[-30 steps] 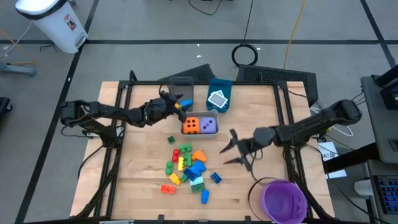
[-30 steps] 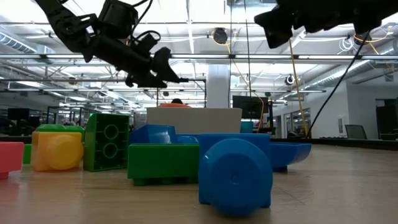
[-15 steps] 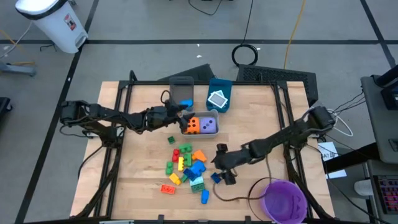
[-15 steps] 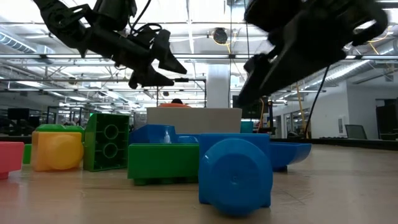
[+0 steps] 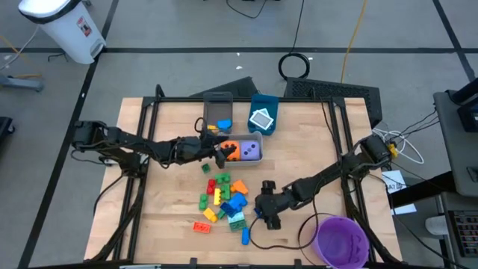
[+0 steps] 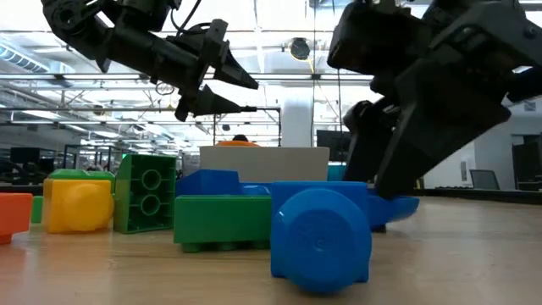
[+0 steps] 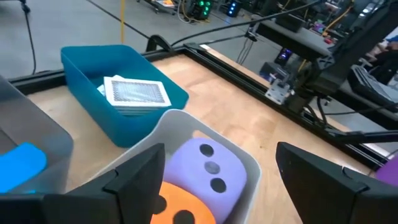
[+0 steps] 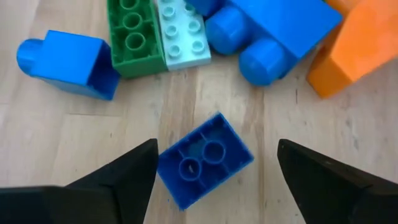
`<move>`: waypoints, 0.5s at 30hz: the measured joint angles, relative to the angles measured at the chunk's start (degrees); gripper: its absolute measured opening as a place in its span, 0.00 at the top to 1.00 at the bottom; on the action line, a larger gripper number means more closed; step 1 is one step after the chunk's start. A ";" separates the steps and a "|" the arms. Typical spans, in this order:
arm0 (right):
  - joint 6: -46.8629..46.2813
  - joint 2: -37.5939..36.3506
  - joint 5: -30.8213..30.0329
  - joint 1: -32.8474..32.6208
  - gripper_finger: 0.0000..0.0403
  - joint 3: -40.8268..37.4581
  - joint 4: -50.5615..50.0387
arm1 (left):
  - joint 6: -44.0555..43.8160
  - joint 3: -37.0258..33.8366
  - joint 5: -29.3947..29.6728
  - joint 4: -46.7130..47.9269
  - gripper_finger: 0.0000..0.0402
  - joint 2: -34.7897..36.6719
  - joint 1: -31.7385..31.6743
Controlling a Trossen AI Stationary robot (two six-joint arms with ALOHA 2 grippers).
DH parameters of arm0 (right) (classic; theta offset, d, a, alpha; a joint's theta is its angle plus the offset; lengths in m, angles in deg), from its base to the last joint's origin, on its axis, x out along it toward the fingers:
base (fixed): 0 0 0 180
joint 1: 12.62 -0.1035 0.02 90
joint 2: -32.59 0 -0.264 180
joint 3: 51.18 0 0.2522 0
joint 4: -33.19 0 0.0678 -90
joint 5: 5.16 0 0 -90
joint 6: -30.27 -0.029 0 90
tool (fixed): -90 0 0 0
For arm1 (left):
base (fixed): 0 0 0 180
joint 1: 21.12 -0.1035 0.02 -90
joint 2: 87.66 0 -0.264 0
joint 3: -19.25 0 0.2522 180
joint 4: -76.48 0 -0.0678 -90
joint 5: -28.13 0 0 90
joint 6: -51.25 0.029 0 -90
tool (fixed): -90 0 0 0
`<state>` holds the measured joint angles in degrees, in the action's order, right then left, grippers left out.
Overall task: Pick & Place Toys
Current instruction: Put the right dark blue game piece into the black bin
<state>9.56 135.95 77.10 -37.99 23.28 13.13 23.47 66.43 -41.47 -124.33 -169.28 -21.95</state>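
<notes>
Main risk: the right gripper comes down skewed on the blue brick. The brick lies hollow side up and turned at an angle to the fingers, so closing could catch a corner and spin it away or pinch it crooked. Neighbours sit close too: a green brick w/ a pale teal brick beside it, and bigger blue pieces just past them; a wide approach could knock the pile.

Right arm reaches low from the table's right edge toward the pile's right side, wrist angled down. Its fingers stand wide apart, straddling the blue brick w/ nothing held.

Left arm stretches across from the left, left gripper hovering at the left edge of the grey bin holding the orange die and purple die. Jaws wide, nothing gripped. A drop there risks clipping the bin wall.

Blue bin behind holds white-teal tiles. Purple bowl sits near the front right corner.
</notes>
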 joint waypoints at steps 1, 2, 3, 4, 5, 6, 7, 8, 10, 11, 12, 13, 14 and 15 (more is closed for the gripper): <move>-0.90 -0.02 -0.04 0.00 0.26 -0.15 -0.03 | -0.03 0.01 0.00 0.00 0.22 0.00 0.22; -1.40 0.00 -0.09 0.00 0.26 -0.27 -0.02 | -0.04 -0.01 0.00 0.03 0.22 0.00 0.41; -1.72 0.00 -0.09 0.00 0.27 -0.43 0.02 | -0.15 -0.01 0.00 0.06 0.22 0.00 0.67; -2.14 0.00 -0.10 0.00 0.28 -0.56 -0.03 | -0.37 0.00 0.00 0.04 0.22 0.00 0.86; -3.04 0.00 -0.12 0.00 0.28 -0.73 0.04 | -0.69 -0.01 0.00 0.04 0.23 0.00 1.04; -4.28 0.00 -0.04 0.00 0.29 -0.94 0.12 | -1.09 -0.01 0.00 0.05 0.23 0.00 1.26; -5.54 0.00 0.09 0.00 0.29 -1.18 0.08 | -1.37 -0.01 0.00 0.07 0.23 0.00 1.39; -6.76 0.00 0.08 0.00 0.30 -1.36 -0.15 | -1.53 -0.01 0.01 0.04 0.23 0.00 1.55; -8.77 0.00 -0.10 0.00 0.31 -1.45 -0.12 | -2.22 0.01 0.02 0.06 0.23 0.00 2.00; -9.15 0.00 -0.52 0.00 0.31 -1.45 0.02 | -2.88 0.00 0.00 0.07 0.23 0.00 2.17; -9.25 0.00 -1.48 0.00 0.32 -1.45 0.06 | -3.45 0.00 0.02 0.05 0.23 0.00 2.40; -9.22 0.00 -2.48 -0.02 0.32 -1.45 -0.04 | -4.14 -0.01 0.02 0.06 0.22 0.00 2.62; -9.20 0.00 -3.55 -0.22 0.32 -1.45 -0.34 | -4.66 -0.01 0.02 0.06 0.22 0.00 2.87; -9.18 0.00 -4.74 -0.23 0.33 -1.45 -0.80 | -5.30 0.00 0.01 0.05 0.21 0.00 3.11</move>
<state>0.38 135.95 72.36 -38.22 21.83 12.33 18.16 66.43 -41.45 -124.27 -169.28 -18.84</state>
